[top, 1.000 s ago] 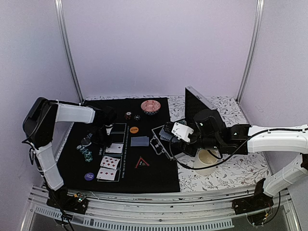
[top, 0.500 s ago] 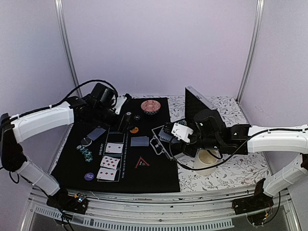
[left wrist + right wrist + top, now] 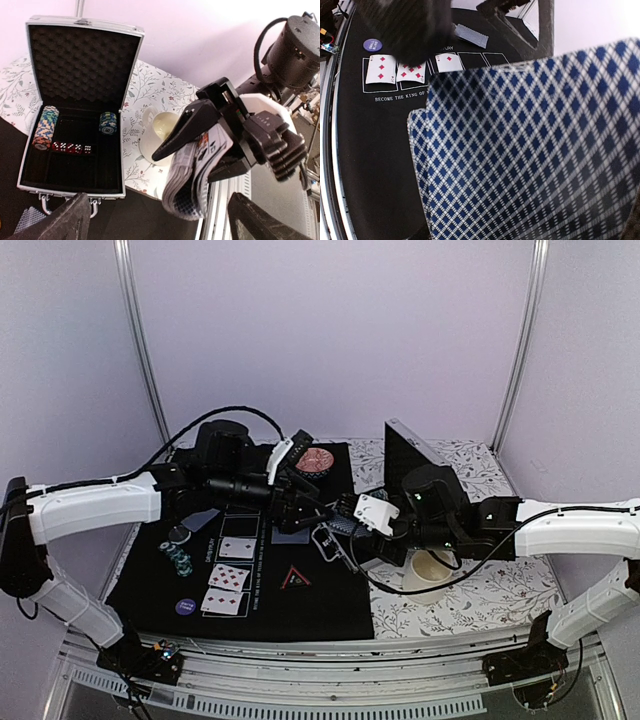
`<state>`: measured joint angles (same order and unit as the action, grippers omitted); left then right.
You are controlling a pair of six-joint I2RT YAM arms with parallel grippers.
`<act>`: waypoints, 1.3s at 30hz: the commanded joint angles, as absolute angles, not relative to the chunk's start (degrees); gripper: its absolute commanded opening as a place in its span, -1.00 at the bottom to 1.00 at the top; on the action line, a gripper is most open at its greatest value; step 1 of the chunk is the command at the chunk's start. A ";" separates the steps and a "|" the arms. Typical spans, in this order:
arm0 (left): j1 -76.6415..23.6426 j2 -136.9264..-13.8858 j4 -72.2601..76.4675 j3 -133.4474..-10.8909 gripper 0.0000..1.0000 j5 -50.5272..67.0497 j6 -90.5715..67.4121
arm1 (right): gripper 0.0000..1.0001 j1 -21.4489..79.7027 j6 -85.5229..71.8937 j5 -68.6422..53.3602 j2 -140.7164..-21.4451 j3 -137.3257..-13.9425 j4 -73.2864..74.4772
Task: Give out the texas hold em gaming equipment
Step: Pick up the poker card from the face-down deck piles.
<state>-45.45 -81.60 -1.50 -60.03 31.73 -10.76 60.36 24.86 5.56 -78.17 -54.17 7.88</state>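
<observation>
The table (image 3: 500,595) wears a white cloth with a leafy print, and the black mat (image 3: 330,615) covers its left part. Pale lilac walls and metal uprights (image 3: 140,350) close off the space behind the mat.

On the mat lie three face-up cards (image 3: 228,578) with red pips. The red triangle marker (image 3: 295,578) is to their right, a purple disc (image 3: 186,607) sits near the mat's near-left corner, and a short pile of striped chips (image 3: 180,560) lies by its left side. The red patterned bowl (image 3: 313,460) sits at the mat's far edge. Across the mat's right edge stands the open metal case (image 3: 80,60) (chip rolls (image 3: 44,127) and red dice (image 3: 70,147) inside), and beyond that edge the white cup (image 3: 160,127).

My left tool (image 3: 305,502) hangs over the mat's right half, its fingers (image 3: 60,220) spread wide with nothing between them. My right tool (image 3: 192,165), just off the mat's right edge, pinches the deck of grey-blue-backed cards (image 3: 530,150).

That deck fills most of my right wrist view. My left arm hides the mat's far middle and half covers a face-down card (image 3: 290,534) there. I cannot read the purple disc's lettering.
</observation>
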 commanded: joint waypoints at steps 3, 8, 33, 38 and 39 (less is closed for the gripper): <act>-49.46 -85.81 -2.25 -64.67 0.96 30.80 -5.22 | -0.18 60.82 25.04 5.16 -77.95 -56.08 7.39; -49.93 -89.20 -2.92 -67.52 0.77 24.61 -7.18 | -0.18 60.82 25.05 5.12 -78.13 -56.01 7.14; -50.09 -87.28 -9.09 -68.56 0.16 23.46 -6.66 | -0.18 60.91 24.96 5.97 -77.03 -54.90 6.69; -50.02 -85.90 -8.50 -68.09 0.26 24.71 -6.53 | -0.18 60.91 24.96 6.20 -77.08 -54.77 6.94; -50.01 -85.41 -8.28 -67.91 0.29 24.70 -6.51 | -0.18 60.90 24.96 6.17 -77.12 -54.78 6.97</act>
